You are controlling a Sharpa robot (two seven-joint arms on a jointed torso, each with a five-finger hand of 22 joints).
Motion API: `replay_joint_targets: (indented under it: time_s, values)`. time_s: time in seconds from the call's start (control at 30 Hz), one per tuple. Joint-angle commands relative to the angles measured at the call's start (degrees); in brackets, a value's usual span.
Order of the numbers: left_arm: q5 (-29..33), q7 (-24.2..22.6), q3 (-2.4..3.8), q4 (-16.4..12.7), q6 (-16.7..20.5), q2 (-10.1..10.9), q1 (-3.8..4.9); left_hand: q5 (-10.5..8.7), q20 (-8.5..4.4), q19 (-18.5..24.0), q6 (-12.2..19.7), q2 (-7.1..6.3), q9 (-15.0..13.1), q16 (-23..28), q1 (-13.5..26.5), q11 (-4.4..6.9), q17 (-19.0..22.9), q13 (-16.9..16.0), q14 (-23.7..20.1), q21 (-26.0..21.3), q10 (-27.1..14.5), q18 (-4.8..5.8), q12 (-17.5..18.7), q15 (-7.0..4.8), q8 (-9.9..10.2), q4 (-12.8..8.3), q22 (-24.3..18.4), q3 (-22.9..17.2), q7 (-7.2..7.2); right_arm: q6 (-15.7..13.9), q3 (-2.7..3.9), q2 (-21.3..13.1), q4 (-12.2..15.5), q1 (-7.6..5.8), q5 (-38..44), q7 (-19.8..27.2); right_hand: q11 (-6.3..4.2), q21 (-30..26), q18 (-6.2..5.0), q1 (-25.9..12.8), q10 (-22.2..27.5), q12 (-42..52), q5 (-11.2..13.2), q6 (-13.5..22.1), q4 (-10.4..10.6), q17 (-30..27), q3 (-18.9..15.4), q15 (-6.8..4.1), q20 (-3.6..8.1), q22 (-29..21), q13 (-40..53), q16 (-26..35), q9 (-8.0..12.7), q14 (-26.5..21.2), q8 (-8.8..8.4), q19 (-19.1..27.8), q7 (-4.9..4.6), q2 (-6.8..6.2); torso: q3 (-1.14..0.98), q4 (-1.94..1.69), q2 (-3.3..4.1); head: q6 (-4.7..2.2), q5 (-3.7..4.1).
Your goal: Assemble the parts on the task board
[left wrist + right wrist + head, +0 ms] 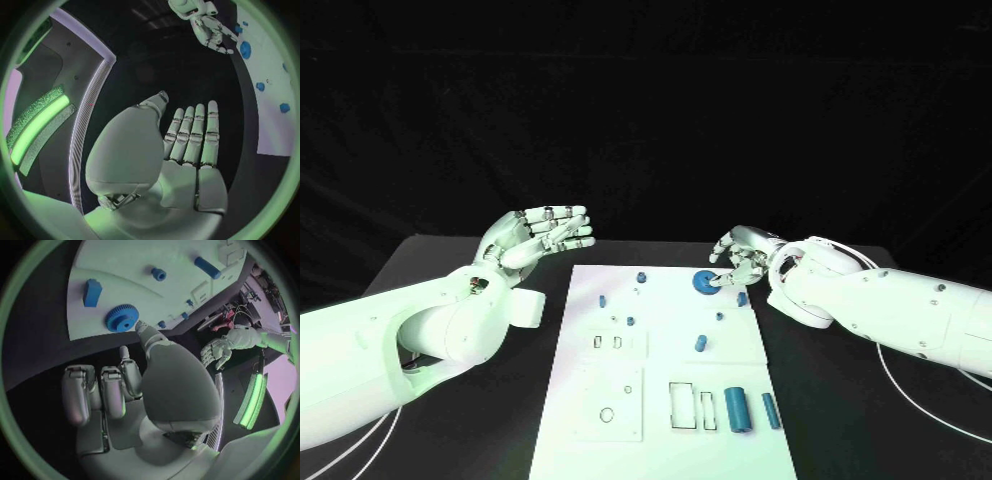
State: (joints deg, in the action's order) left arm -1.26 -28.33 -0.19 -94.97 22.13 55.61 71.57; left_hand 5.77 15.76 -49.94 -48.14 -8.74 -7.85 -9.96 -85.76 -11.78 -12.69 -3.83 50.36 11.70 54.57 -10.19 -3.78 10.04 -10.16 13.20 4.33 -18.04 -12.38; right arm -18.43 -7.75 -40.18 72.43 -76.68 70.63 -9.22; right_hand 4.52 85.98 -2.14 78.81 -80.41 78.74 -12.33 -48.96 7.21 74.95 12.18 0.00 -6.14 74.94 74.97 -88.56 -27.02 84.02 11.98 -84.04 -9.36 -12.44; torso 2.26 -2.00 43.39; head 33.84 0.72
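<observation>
From the head view you see your left hand [542, 232] raised beside the task board [664, 400], fingers apart, holding nothing; your right hand [741, 256] touches the blue gear [705, 283] at the board's far edge; in the left wrist view the fingers [195, 131] stretch straight; in the right wrist view one fingertip [143, 328] meets the gear's rim, the others curled in, empty

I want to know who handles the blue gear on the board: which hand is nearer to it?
The right hand: its fingertip sits at the blue gear on the task board, seemingly touching it. The left hand is raised beyond the board's other far corner, fingers apart, holding nothing.
</observation>
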Motion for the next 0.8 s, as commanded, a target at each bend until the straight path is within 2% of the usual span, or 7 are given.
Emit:
replay_joint_targets:
  time_s: [0.03,0.3,0.8]
  values:
    - [0.22,-0.26,0.05,-0.06,-1.04,-0.13,0.09,-0.33,0.10,0.27,0.41,0.09,-0.08,0.31,0.23,-0.09,-0.09,0.04,-0.35,-0.19,-0.47,-0.27,0.05,-0.09,0.15,-0.20,-0.06,-0.05,-2.01,1.95,-0.01,0.43,-0.60,0.20,-1.19,-0.07,0.09,0.48,0.90,0.73,-1.20,1.48,-0.41,0.24,0.46,11.83,-0.23,0.48,-0.45,10.45,5.35,-0.28,-0.12,5.30,0.29,-2.74,-0.04,0.09,0.12,-0.03,0.00,0.19,-0.01]
    - [0.22,-0.24,0.05,-0.02,-0.99,-0.10,0.09,-0.33,0.10,0.27,0.41,0.09,-0.08,0.31,0.23,-0.09,-0.09,0.04,-0.35,-0.19,-0.47,-0.27,0.05,-0.09,0.15,-0.20,-0.06,-0.05,-2.01,2.24,-0.06,1.29,-1.69,0.57,-1.23,-0.07,0.09,0.95,1.06,0.96,-2.37,3.11,-0.80,-0.03,0.97,12.18,-0.27,0.51,-0.48,11.08,6.92,-0.42,-0.21,5.37,0.52,-3.16,-0.03,0.27,0.12,0.07,-0.01,0.48,-0.15]
    - [0.22,-0.18,0.05,0.01,-1.03,-0.20,0.09,-0.33,0.10,0.27,0.41,0.09,-0.08,0.31,0.23,-0.09,-0.09,0.04,-0.35,-0.19,-0.47,-0.27,0.05,-0.09,0.15,-0.20,-0.06,-0.05,-2.01,2.79,-0.26,3.60,-5.21,1.11,-1.13,0.25,0.09,1.10,1.11,1.25,-2.42,3.32,-0.98,-0.23,1.26,12.29,0.10,0.50,-0.49,11.30,7.12,-0.47,-0.24,5.39,0.64,-3.30,-0.02,0.66,0.08,-0.02,-0.05,0.68,-0.27]
